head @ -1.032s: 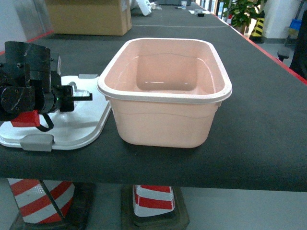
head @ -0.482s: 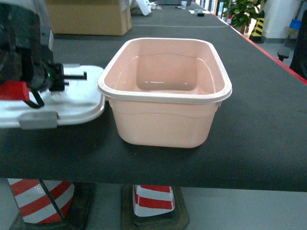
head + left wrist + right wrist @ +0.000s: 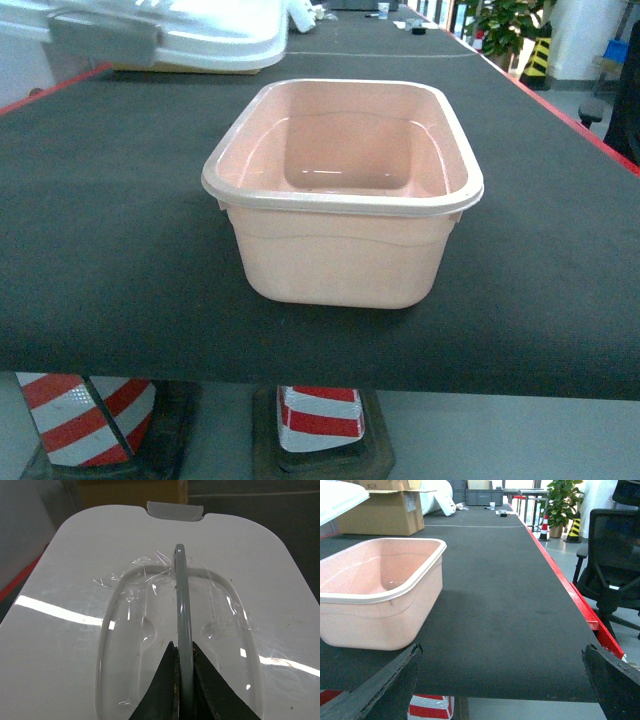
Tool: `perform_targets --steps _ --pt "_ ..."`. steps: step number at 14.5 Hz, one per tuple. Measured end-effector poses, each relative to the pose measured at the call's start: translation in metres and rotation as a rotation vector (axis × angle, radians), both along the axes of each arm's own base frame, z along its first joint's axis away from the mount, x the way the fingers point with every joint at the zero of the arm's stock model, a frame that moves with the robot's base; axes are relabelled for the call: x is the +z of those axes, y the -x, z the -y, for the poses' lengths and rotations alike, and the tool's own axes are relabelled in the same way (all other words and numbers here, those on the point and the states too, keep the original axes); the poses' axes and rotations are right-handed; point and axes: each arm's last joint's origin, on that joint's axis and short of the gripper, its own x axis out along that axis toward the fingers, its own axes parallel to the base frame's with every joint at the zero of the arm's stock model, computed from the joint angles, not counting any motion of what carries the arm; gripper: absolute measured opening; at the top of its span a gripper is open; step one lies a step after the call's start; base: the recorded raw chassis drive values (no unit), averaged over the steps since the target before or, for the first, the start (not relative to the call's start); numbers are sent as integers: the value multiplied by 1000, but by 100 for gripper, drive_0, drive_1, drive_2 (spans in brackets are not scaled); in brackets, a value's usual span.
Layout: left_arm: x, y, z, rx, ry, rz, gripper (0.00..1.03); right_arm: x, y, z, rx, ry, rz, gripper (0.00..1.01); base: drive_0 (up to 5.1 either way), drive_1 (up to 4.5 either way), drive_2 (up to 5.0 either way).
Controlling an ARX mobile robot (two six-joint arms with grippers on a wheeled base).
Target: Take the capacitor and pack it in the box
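The pale peach-pink box (image 3: 343, 245) stands open near the table's front edge, and its inside shows nothing but bare plastic. It also appears at the left of the right wrist view as the box (image 3: 380, 592). Its white lid (image 3: 170, 25) hangs in the air at the top left, grey clip (image 3: 105, 40) toward me. My left gripper (image 3: 182, 647) is shut on the lid's grey handle (image 3: 181, 590), above the lid (image 3: 75, 610). My right gripper (image 3: 501, 649) is open over the table's front edge, right of the box, holding nothing. No capacitor is in view.
The black table (image 3: 120, 200) has a red edge (image 3: 570, 585) on the right. A brown cardboard carton (image 3: 380, 510) sits far back on the left. An office chair (image 3: 615, 555) and a plant (image 3: 562, 500) stand beyond the right edge. Striped cones (image 3: 320, 420) sit under the table.
The lid has risen from the table left of the box to the top left of the head view. The left arm has gone out of that view.
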Motion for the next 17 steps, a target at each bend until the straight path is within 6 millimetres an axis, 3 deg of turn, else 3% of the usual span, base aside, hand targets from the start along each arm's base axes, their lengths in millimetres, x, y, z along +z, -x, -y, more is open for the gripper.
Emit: perform_targets --steps 2,5,7,10,17 --pt "8 11 65 -70 72 23 2 0 0 0 0 0 0 98 0 0 0" --pt "-13 13 96 -92 88 -32 2 0 0 0 0 0 0 98 0 0 0" --pt "-26 14 109 -91 95 -59 2 0 0 0 0 0 0 98 0 0 0" --pt "-26 19 120 -110 124 -55 2 0 0 0 0 0 0 98 0 0 0" --pt "-43 18 129 -146 170 -66 2 0 0 0 0 0 0 98 0 0 0"
